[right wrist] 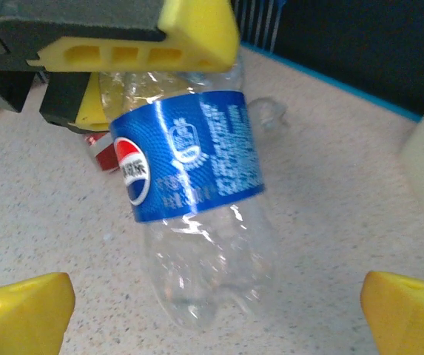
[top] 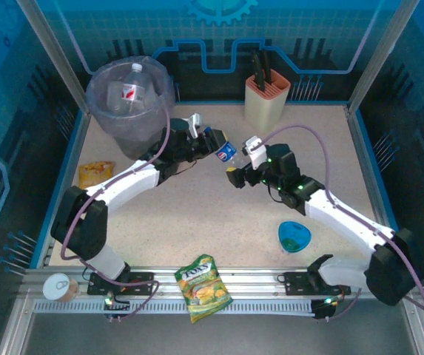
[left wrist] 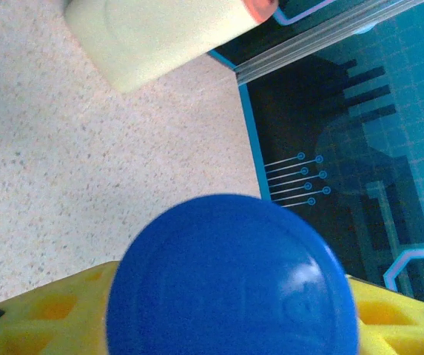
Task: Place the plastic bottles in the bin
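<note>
My left gripper (top: pixel 209 138) is shut on the neck of a clear bottle (top: pixel 223 151) with a blue label and holds it above the table. The bottle's blue cap (left wrist: pixel 230 277) sits between the yellow fingers (left wrist: pixel 41 314) in the left wrist view. In the right wrist view the bottle (right wrist: pixel 193 159) hangs base down from those fingers. My right gripper (right wrist: pixel 215 329) stands open just below and beside the base, apart from it, with its fingertips (right wrist: pixel 19 310) wide. The grey bin (top: pixel 106 111) at the back left holds a clear red-labelled bottle (top: pixel 132 90).
A peach knife holder (top: pixel 266 100) stands at the back centre, also seen as the knife holder (left wrist: pixel 160 29) in the left wrist view. A blue bowl (top: pixel 294 237) lies by the right arm. A yellow snack bag (top: pixel 95 174), a green snack bag (top: pixel 204 287) and a tin can (top: pixel 60 287) lie left and front.
</note>
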Controlling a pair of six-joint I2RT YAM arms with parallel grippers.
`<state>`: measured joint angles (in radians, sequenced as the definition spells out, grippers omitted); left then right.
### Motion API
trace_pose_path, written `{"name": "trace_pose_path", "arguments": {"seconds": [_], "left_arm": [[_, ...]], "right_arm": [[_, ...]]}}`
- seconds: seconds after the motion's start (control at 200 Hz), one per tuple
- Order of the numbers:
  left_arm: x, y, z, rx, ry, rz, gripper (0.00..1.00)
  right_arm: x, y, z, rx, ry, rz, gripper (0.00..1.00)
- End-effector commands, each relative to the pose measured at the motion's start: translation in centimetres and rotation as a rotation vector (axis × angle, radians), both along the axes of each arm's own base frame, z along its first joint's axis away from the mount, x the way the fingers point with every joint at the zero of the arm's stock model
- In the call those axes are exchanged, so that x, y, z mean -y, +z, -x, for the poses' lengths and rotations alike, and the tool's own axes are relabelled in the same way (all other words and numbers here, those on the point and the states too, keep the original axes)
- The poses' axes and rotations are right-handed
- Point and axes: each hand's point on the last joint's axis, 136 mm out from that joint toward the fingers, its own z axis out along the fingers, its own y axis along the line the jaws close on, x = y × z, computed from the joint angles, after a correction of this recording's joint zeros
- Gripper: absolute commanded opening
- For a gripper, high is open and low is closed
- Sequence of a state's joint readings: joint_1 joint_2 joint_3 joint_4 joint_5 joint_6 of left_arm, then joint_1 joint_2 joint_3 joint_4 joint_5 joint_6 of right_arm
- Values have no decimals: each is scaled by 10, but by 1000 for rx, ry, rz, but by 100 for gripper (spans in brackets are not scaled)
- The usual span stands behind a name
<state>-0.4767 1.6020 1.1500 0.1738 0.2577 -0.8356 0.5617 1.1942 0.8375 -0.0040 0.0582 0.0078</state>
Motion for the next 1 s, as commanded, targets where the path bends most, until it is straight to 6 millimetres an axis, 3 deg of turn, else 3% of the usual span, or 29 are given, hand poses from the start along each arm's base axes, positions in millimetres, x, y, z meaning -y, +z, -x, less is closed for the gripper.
{"name": "trace_pose_path", "arguments": {"seconds": [0.0, 0.085, 0.185, 0.36, 0.54, 0.65, 0.72, 0.851, 0.996], "left_arm": [[-14, 54, -6, 134, 19, -49, 54], [-30, 81, -14, 183, 39, -80, 54], [-62, 121, -24, 250, 99, -90, 54], [-135, 185, -31, 363, 247, -199, 54], [-214, 221, -32, 411, 418, -337, 53], [-261, 228, -39, 410, 529, -417, 49], [-278, 227, -49, 402, 556, -469, 48], [-288, 218, -73, 379, 529, -589, 48], [-287, 188, -102, 247, 417, -694, 49]], "right_arm": [[25, 22, -2, 93, -110, -31, 100], [28, 33, 6, 119, -106, -86, 100], [33, 36, 14, 125, -111, -106, 100], [40, 12, 22, 75, -119, -78, 100], [39, -16, 30, 6, -98, -66, 100], [39, -26, 33, -23, -91, -69, 100], [38, -30, 35, -35, -88, -67, 100], [40, -37, 36, -54, -94, -47, 100], [45, -48, 41, -78, -108, -3, 100]]}}
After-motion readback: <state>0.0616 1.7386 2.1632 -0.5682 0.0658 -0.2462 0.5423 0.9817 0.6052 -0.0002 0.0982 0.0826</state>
